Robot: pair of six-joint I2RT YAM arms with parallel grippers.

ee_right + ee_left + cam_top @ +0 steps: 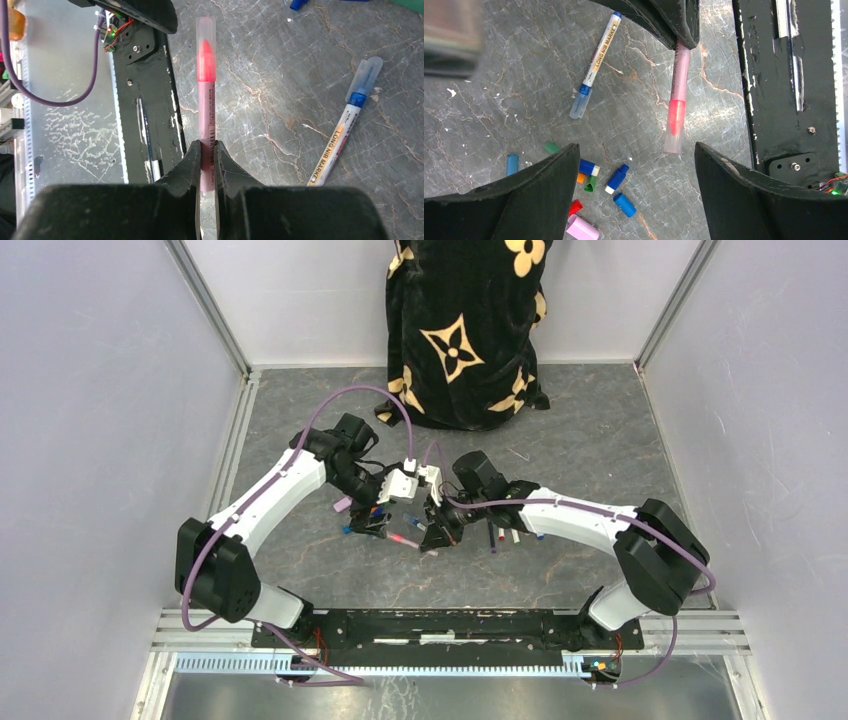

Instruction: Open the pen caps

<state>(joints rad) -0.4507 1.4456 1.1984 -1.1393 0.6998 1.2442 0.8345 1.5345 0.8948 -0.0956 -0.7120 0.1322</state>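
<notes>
Pink pen (206, 115), blue-ended white pen (599, 57), rainbow of pen caps (624, 204)
Caps are spotted in blue, green, orange, red and pink (one clear too) on a grey veined table (499, 100); a black cloth (470, 300) is printed with cream flowers.

pen caps (625, 204), pink pen (677, 95) crowding left tool (634, 150)

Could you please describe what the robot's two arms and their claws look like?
Both the left arm and the right arm have white link shells between bulky black joint housings. A purple cable loops along each arm. The left claw and right claw have matte black, wedge-shaped fingers that taper toward the tips.
</notes>
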